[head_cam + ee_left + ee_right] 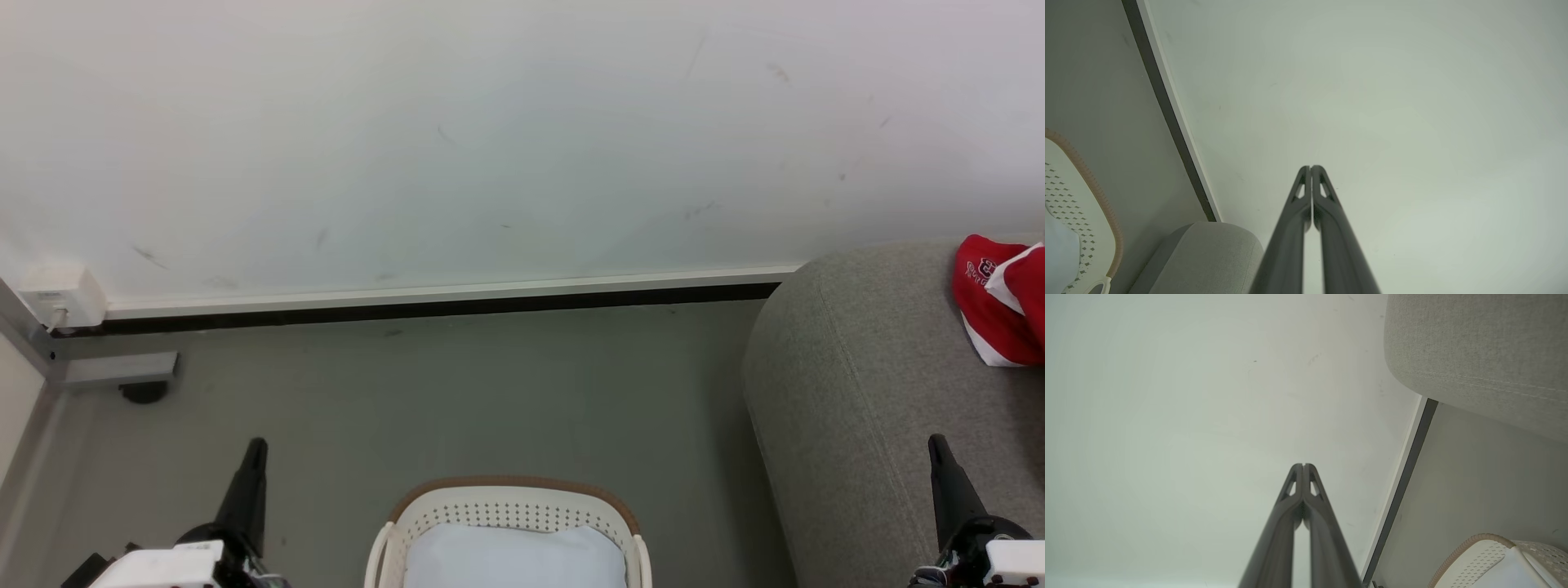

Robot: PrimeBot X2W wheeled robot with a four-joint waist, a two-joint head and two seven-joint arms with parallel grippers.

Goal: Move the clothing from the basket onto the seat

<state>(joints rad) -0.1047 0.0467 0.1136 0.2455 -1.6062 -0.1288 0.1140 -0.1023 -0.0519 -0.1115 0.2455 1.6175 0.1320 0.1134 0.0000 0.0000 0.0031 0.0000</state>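
Note:
A red garment with white trim (pixel 1002 298) lies on the grey sofa (pixel 857 392) at the right edge of the head view. The cream basket with a brown rim (pixel 510 487) stands on the floor at bottom centre; a pale blue-white cloth (pixel 514 557) lies inside it. My left gripper (pixel 256 445) is shut at the lower left, left of the basket, holding nothing. My right gripper (pixel 936 442) is shut at the lower right, over the sofa's arm. In the wrist views the left gripper (pixel 1310 167) and right gripper (pixel 1303 465) have their tips pressed together, pointing at the white wall.
A white wall (pixel 490 139) with a dark skirting strip (pixel 424 309) runs behind the grey floor (pixel 457 392). A white socket box (pixel 61 296) and a metal frame foot (pixel 114 371) sit at the far left. The sofa arm (pixel 1204 257) and the basket rim (pixel 1470 547) show in the wrist views.

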